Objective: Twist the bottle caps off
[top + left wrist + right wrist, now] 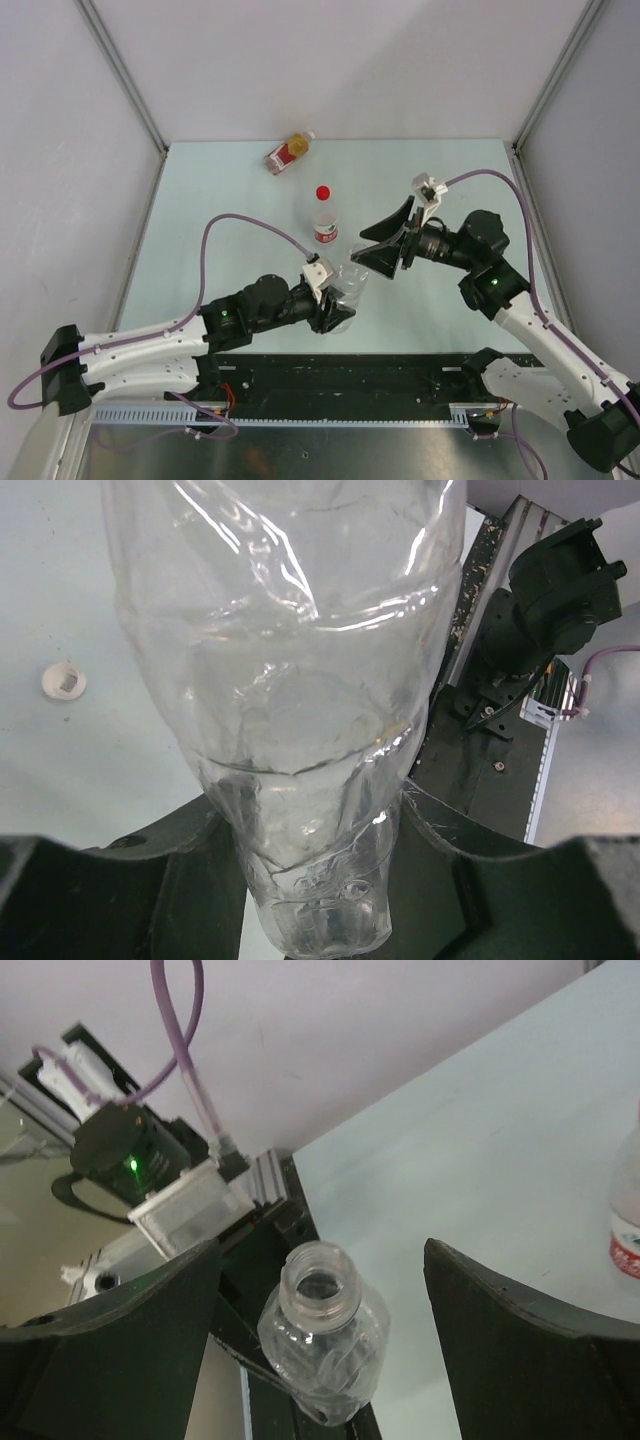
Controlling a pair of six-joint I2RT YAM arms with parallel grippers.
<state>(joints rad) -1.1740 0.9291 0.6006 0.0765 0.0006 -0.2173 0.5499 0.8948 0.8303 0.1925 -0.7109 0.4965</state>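
Observation:
My left gripper (338,305) is shut on the lower body of the clear unlabelled bottle (348,285) and holds it tilted over the near part of the table. In the left wrist view the bottle (300,680) fills the frame between the fingers (120,890). Its neck (320,1285) is open, with no cap on it. My right gripper (358,246) is open and empty, its fingers (520,1340) apart on either side of that neck without touching it. A loose white cap (64,681) lies on the table. The labelled bottle (324,220) stands upright with its red cap (323,192) on.
The short amber bottle (290,152) lies on its side at the back of the table, its cap (309,135) on. The labelled bottle shows at the right edge of the right wrist view (627,1220). A black rail (340,375) runs along the near edge. Grey walls stand on both sides.

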